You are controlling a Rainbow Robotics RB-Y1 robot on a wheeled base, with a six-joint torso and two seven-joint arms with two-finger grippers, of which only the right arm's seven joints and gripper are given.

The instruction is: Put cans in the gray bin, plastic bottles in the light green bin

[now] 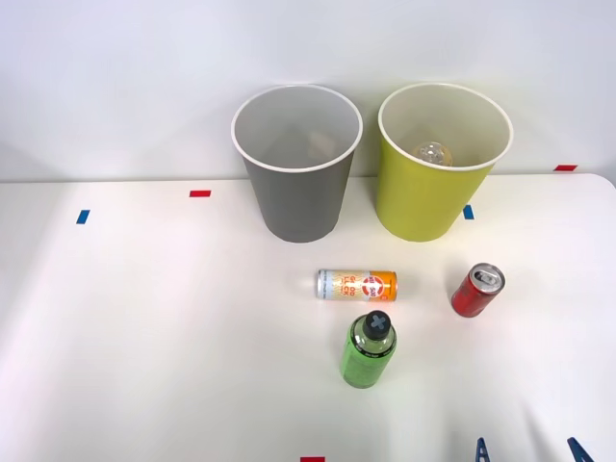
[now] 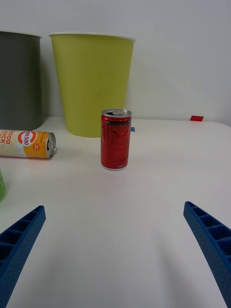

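A short red can [image 1: 477, 290] [image 2: 116, 139] stands upright at the right of the white table. A silver-and-orange can [image 1: 356, 285] [image 2: 26, 143] lies on its side to its left. In front of that can stands the green plastic bottle [image 1: 369, 351] with a black cap. The gray bin [image 1: 298, 207] [image 2: 19, 82] and the light green bin [image 1: 423, 207] [image 2: 91, 82] stand side by side at the back. A clear bottle top [image 1: 433, 152] shows inside the light green bin. My right gripper [image 1: 529, 452] [image 2: 114, 207] is open, low at the table's front, facing the red can with nothing between its fingers.
Small red tape marks [image 1: 199, 193] and blue tape marks [image 1: 83, 217] dot the table. A white wall rises just behind the bins. The table's right edge [image 1: 608, 188] curves away past the red can.
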